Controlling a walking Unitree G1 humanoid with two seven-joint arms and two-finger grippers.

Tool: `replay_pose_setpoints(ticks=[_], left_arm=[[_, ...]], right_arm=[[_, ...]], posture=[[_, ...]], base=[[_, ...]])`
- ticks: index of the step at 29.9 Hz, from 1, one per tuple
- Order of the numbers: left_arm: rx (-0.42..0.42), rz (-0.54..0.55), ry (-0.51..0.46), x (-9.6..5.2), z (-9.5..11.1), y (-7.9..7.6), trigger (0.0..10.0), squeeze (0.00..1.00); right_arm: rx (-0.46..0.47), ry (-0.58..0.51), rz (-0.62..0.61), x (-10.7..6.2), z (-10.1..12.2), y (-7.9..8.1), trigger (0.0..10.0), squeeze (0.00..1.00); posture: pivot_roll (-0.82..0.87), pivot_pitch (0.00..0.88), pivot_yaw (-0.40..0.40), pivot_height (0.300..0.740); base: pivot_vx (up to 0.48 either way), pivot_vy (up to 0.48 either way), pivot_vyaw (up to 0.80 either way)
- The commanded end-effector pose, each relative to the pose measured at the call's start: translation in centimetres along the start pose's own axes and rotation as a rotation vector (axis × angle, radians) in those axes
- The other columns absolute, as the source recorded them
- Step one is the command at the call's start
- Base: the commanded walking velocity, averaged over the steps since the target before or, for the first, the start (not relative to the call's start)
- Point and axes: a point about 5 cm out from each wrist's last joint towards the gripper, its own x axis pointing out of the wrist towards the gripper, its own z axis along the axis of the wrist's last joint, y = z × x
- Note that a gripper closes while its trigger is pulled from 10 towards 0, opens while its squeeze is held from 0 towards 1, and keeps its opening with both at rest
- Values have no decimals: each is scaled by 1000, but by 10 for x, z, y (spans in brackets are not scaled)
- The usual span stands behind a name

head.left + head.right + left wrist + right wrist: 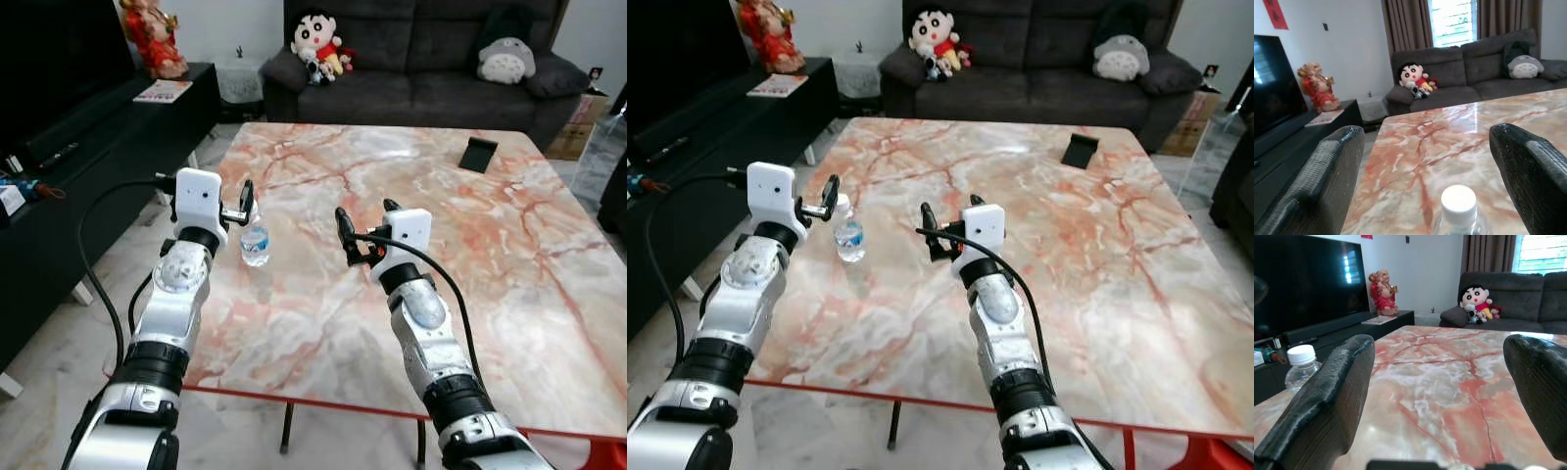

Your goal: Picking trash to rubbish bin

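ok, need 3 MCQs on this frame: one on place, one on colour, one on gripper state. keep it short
1. Where does the bottle stand?
A. on the sofa
B. on the table's left part, just ahead of the left gripper
C. on the floor

2. What colour is the bottle's cap?
A. white
B. red
C. green

3. How is the left gripper set?
A. shut on the bottle
B. shut on nothing
C. open, with the bottle ahead of the gap between its fingers

Answers:
1 B: both eye views show it upright on the marble table, close by the left gripper.
2 A: the left wrist view shows a white cap.
3 C: the fingers stand wide apart and the cap sits low between them, ungrasped. The right gripper is open too, over bare table.
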Motion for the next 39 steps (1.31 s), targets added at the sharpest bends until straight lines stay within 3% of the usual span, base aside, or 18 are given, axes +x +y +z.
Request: replay_pose_setpoints(ticks=[1, 14, 17, 23, 29, 39], left_arm=[[2, -10, -11, 7, 3, 2, 10000, 0], [20, -60, 10, 15, 0, -2, 10000, 0], [53, -65, 2, 19, 6, 5, 10000, 0], [84, -68, -11, 23, 13, 14, 10000, 0], [104, -57, -41, 26, 21, 17, 10000, 0], [115, 4, -102, 35, 40, 24, 10000, 0]], right_arm=[[-1, -9, 7, -1, 3, 3, 10000, 0], [23, -44, -57, 12, 25, -8, 10000, 0], [-9, -66, -27, 43, 58, -17, 10000, 0], [-72, -107, 21, 62, 86, -11, 10000, 0], [-60, -122, 40, 70, 94, -7, 10000, 0], [-57, -117, 66, 68, 89, -3, 10000, 0]], posture=[[44, 55, 30, 740], [20, 115, 55, 740], [27, 180, 47, 740], [35, 215, 43, 740], [39, 245, 47, 740], [41, 267, 45, 740]], base=[[0, 0, 0], [0, 0, 0], [0, 0, 0], [0, 0, 0], [0, 0, 0], [0, 0, 0]])
